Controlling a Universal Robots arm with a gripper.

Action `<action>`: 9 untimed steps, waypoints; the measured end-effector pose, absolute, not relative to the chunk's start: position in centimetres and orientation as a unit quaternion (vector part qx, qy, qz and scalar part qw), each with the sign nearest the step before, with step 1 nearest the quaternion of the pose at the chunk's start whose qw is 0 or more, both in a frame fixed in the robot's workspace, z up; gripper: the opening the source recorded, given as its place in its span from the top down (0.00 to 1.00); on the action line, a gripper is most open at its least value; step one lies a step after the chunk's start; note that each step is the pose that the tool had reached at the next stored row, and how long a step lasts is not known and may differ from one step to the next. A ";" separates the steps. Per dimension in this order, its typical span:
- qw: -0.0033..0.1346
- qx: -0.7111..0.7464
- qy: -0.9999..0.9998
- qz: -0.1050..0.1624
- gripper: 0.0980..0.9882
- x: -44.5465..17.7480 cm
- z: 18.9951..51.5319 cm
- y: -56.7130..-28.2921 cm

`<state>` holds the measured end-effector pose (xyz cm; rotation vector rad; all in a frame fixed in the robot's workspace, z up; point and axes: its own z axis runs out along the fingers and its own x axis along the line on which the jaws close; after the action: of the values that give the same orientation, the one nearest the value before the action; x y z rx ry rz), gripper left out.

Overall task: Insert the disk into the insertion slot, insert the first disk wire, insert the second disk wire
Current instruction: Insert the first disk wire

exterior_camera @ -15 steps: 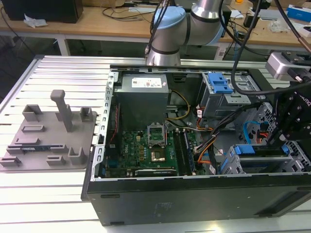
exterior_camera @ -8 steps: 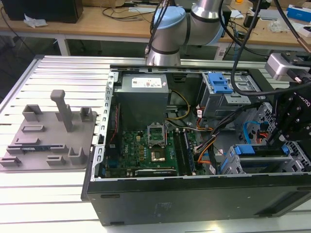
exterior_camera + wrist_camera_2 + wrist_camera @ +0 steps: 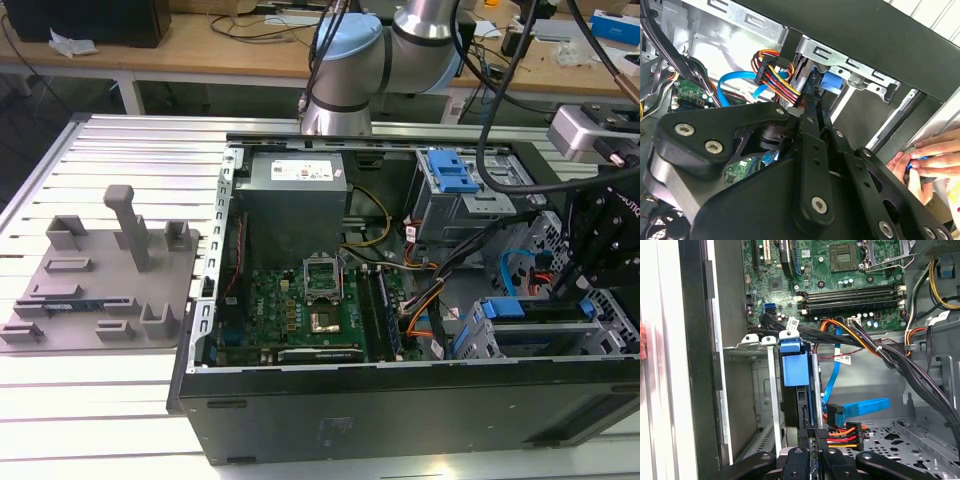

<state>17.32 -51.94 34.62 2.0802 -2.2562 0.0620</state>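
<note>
Exterior view: the arm comes over the far wall of the open computer case and bends down at the exterior view's right, with its wrist hanging over the low drive cage in the near corner. A grey fixture plate lies on the table beside the case, at the exterior view's left. The first wrist view gives me the close detail. The gripper has its fingers pressed in on the near edge of the disk. The disk stands edge-on in the insertion slot, its blue frame between the grey rails; how far in it sits I cannot tell. Just beside the fingertips are a blue flat cable and a plug with red, yellow and orange wires. The motherboard lies beyond the cage. The second wrist view adds a person's hand at the outer side of the case wall, fingers pinching something small and blue that I cannot identify.
</note>
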 end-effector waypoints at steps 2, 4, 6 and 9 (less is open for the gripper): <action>0.036 0.677 -0.735 0.020 0.93 17.3 34.7 -51.9; 0.036 0.677 -0.735 0.020 0.93 17.3 34.7 -51.9; 0.036 0.677 -0.735 0.020 0.93 17.3 34.7 -51.9; 0.036 0.677 -0.735 0.021 0.93 17.3 34.7 -52.0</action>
<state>17.33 -52.00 34.74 2.0798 -2.2557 0.0631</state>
